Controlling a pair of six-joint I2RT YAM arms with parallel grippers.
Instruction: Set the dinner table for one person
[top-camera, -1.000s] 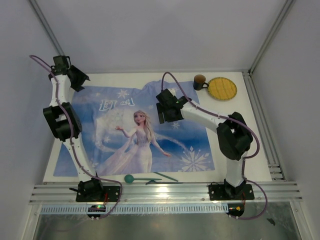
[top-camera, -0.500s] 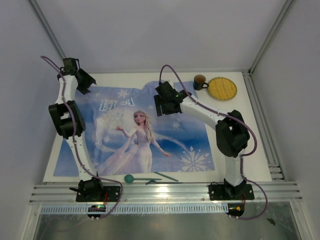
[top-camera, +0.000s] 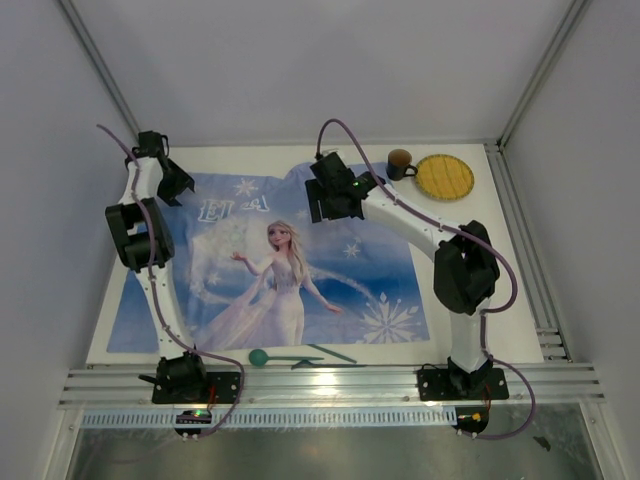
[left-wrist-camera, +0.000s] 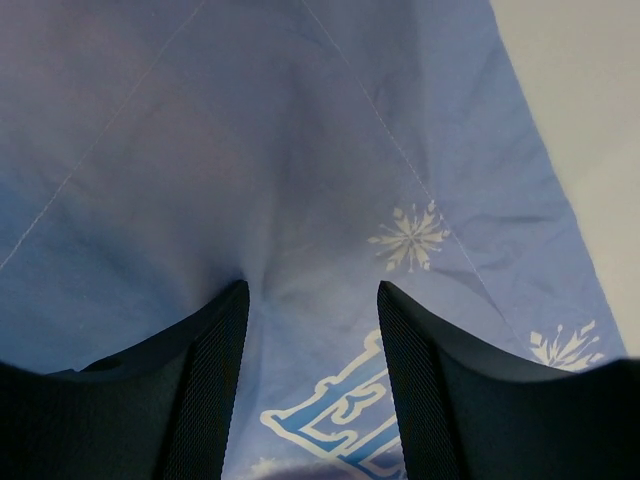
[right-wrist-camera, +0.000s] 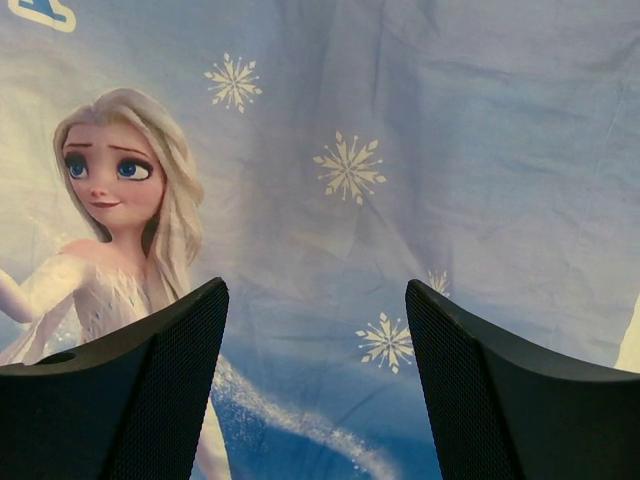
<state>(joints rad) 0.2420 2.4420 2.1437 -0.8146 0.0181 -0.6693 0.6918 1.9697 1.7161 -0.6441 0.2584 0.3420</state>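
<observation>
The dinner table (top-camera: 472, 300) is a white top framed by silver rails. A blue printed cloth (top-camera: 370, 270) lies spread over most of it, wrinkled near its far edge. My left gripper (top-camera: 172, 182) hovers over the cloth's far left corner. In the left wrist view it (left-wrist-camera: 312, 290) is partly open with only blue cloth (left-wrist-camera: 300, 150) between the fingers. My right gripper (top-camera: 325, 200) hangs over the cloth's far middle. It (right-wrist-camera: 315, 290) is open, above the printed figure and snowflakes (right-wrist-camera: 350, 165), holding nothing.
A brown cup (top-camera: 400, 162) and a round yellow plate (top-camera: 444, 176) stand at the far right, off the cloth. A green spoon (top-camera: 258, 357) and thin green cutlery (top-camera: 325, 354) lie at the near edge between the arm bases.
The left gripper has come down over the cloth's far left corner. The right gripper has moved a little toward the far edge. The left stays partly open, the right open.
</observation>
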